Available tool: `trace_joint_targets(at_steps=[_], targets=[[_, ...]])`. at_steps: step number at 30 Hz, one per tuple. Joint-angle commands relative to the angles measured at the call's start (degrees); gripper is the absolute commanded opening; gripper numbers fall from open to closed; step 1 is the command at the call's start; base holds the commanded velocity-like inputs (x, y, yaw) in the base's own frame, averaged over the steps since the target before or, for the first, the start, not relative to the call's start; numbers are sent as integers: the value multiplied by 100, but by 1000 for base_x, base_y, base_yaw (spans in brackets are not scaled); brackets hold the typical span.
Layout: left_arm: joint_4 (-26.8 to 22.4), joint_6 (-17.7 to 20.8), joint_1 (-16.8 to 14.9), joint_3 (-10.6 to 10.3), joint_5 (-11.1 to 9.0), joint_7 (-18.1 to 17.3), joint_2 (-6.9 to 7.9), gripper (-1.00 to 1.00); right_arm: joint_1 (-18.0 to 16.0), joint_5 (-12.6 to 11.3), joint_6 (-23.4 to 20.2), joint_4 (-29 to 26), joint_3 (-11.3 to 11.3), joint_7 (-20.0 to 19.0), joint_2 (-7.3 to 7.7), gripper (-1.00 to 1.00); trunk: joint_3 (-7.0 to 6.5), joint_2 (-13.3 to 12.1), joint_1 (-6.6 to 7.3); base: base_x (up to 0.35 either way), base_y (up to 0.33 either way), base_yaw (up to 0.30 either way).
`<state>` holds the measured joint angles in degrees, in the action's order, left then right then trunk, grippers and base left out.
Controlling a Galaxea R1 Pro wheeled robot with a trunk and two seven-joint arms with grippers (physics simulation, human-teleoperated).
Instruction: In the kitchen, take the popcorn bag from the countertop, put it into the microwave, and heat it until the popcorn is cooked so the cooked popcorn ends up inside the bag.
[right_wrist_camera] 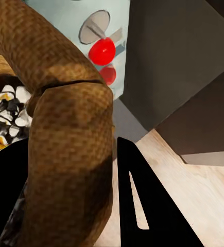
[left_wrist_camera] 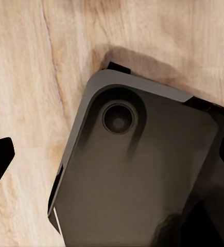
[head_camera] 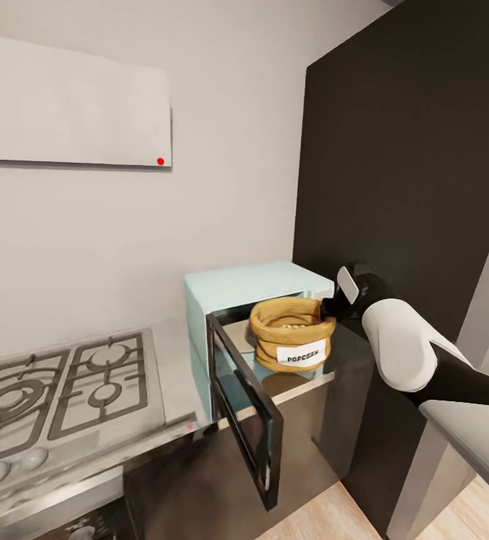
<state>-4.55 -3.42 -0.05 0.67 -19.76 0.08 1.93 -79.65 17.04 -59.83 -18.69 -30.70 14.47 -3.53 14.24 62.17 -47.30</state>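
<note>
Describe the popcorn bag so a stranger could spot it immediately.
Find the tall dark panel right of the gas hob; at its foot stands a pale blue microwave with its door hanging open. The popcorn bag is at its mouth: a tan burlap sack, rolled rim, white POPCORN label.

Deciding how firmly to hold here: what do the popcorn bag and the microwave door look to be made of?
The popcorn bag looks like coarse tan burlap, matte: a woven grain shows on its thick rolled rim, so probably soft and squashable. The microwave has a smooth pale blue shell, perhaps painted metal or plastic. Its open door is a black frame around dark, glossy, glass-like panel.
</note>
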Motion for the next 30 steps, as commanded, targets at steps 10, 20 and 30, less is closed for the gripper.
trace_joint_targets(at_steps=[10, 20, 30], targets=[[-4, -9, -2, 4, -23, 1, -3, 100, -7, -21, -17, -4, -50, -15, -16, -100, 7, 5, -1, 2, 105, 0], [-9, -9, -2, 4, -23, 1, -3, 100, -7, -17, -17, -3, -50, -23, -14, -100, 7, 5, -1, 0, 43, 0], [-9, -9, -3, 4, -22, 1, -6, 100, -7, -25, -17, 90, -50, -22, -8, -100, 7, 5, -1, 0, 0, 0]])
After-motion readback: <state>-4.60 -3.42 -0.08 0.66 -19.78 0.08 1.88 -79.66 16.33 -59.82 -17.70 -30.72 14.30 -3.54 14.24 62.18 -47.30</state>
